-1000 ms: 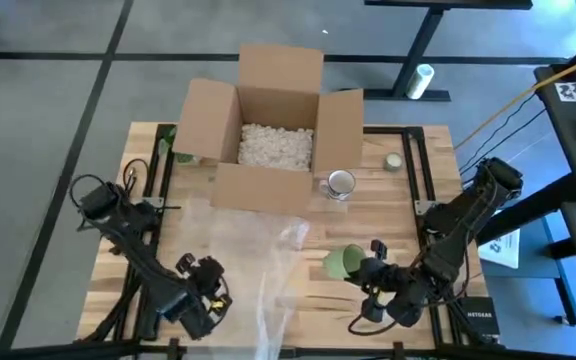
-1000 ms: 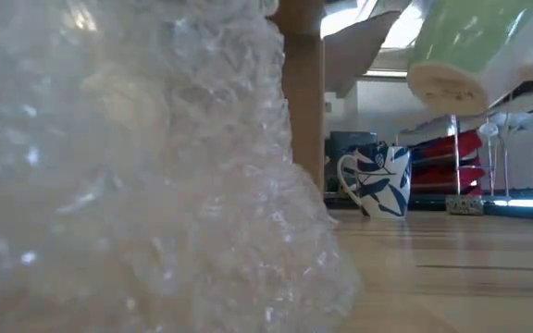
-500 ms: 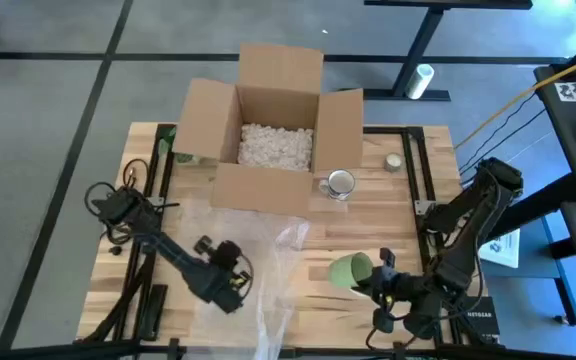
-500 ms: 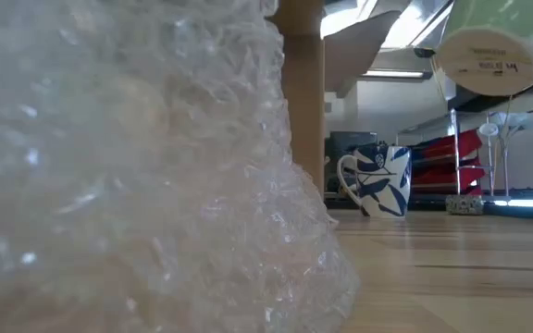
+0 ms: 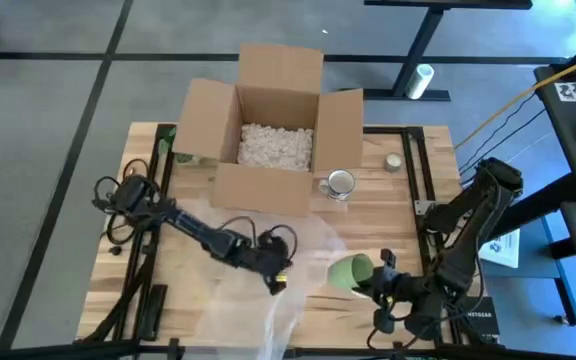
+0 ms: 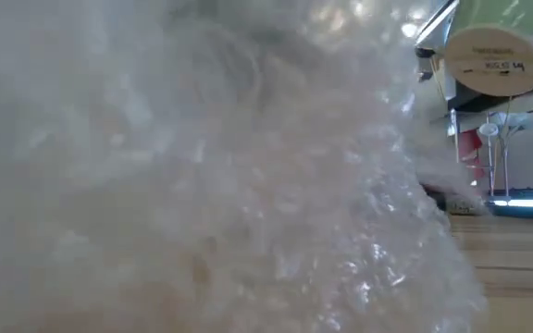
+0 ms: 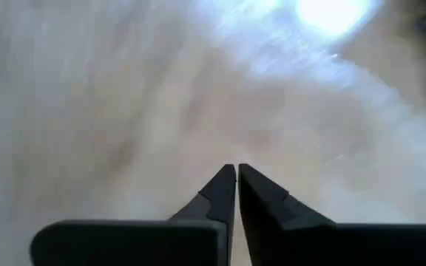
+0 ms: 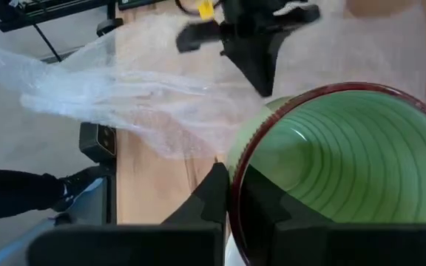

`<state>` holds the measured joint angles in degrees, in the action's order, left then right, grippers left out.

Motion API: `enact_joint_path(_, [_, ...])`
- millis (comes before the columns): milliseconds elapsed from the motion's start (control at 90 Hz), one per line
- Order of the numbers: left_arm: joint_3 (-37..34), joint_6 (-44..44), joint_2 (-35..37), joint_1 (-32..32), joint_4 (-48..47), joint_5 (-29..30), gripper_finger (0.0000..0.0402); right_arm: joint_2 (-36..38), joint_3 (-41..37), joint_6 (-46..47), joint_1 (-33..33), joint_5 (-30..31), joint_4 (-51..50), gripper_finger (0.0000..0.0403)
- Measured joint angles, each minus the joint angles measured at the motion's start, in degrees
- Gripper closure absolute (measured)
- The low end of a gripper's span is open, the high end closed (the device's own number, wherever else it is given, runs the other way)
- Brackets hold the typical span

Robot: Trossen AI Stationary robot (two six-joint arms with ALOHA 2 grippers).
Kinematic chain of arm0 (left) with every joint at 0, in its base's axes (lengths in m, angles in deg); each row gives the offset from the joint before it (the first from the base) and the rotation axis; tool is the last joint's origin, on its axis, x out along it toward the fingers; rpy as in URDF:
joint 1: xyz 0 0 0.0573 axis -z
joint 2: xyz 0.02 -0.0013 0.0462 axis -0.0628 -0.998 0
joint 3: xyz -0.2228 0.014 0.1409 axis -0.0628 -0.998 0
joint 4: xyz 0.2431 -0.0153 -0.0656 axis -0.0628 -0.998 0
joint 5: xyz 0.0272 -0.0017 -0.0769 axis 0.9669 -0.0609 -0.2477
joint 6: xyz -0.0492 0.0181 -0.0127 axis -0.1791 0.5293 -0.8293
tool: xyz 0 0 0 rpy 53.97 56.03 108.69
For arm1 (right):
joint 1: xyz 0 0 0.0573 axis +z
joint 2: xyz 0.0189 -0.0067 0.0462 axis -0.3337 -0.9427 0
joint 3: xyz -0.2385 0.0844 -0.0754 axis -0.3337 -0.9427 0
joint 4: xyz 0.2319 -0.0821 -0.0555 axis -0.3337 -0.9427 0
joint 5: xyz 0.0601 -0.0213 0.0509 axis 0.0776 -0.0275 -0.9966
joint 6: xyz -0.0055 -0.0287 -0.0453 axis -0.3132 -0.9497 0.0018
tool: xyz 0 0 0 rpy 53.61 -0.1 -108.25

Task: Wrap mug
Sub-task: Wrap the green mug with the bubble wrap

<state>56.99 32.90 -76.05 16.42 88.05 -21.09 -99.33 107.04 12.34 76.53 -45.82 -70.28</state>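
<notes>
The green mug (image 5: 348, 269), lower right of centre, was pinched at its rim by the right gripper (image 5: 380, 284). The left gripper (image 7: 236, 177) was pressed shut on bubble wrap (image 5: 268, 300); the mug's base (image 6: 488, 61) was seen only low.

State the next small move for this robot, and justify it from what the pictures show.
Probably the right gripper should lower the green mug onto the bubble wrap. It clamps the mug's rim and holds it in the air beside the sheet, while the left gripper, jaws shut, is at the wrap.
</notes>
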Motion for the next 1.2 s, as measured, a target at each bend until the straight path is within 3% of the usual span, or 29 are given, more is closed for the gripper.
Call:
enact_joint_path(89, [0.23,1.17,0.04,-0.64,-0.20,-5.93,0.0401,0.00,0.00,-0.13,0.00,0.00,-0.18,0.0403])
enact_joint_path(178, [0.28,-0.29,0.66,0.05,-2.90,-4.96,0.0401,0.00,0.00,-0.15,0.00,0.07,-0.85,0.0403])
enact_joint_path(322, [0.39,-3.69,3.75,2.88,-9.21,11.75,0.0401,0.00,0.00,-0.07,-0.02,0.11,-2.20,0.0403])
enact_joint_path(444, [0.39,-11.63,5.68,5.30,-18.20,26.67,0.0401,0.00,0.00,-0.03,-0.04,0.19,-3.16,0.0403])
enact_joint_path(511, [0.42,-18.95,5.83,6.03,-23.71,31.60,0.0401,0.00,0.00,0.00,-0.04,0.77,-3.38,0.0403])
enact_joint_path(567, [0.42,-24.98,5.22,6.13,-28.10,32.13,0.0401,0.00,0.00,-0.01,-0.04,1.46,-3.68,0.0403])
enact_joint_path(700, [0.27,-31.87,2.70,6.05,-32.09,30.73,0.0401,0.00,0.00,0.00,-0.07,1.65,-5.03,0.0403])
enact_joint_path(900, [0.20,-23.44,-0.51,2.39,-22.56,23.58,0.0402,0.00,0.00,-0.01,-0.07,1.66,-5.22,0.0403])
enact_joint_path(1056, [0.21,-17.55,-6.48,-2.39,-7.69,14.42,0.0402,0.00,0.00,0.00,-0.04,1.64,-4.60,0.0403])
enact_joint_path(1200, [0.29,-9.46,-12.76,-5.03,13.25,2.21,0.0401,0.00,0.00,0.00,-0.04,1.43,-4.46,0.0403])
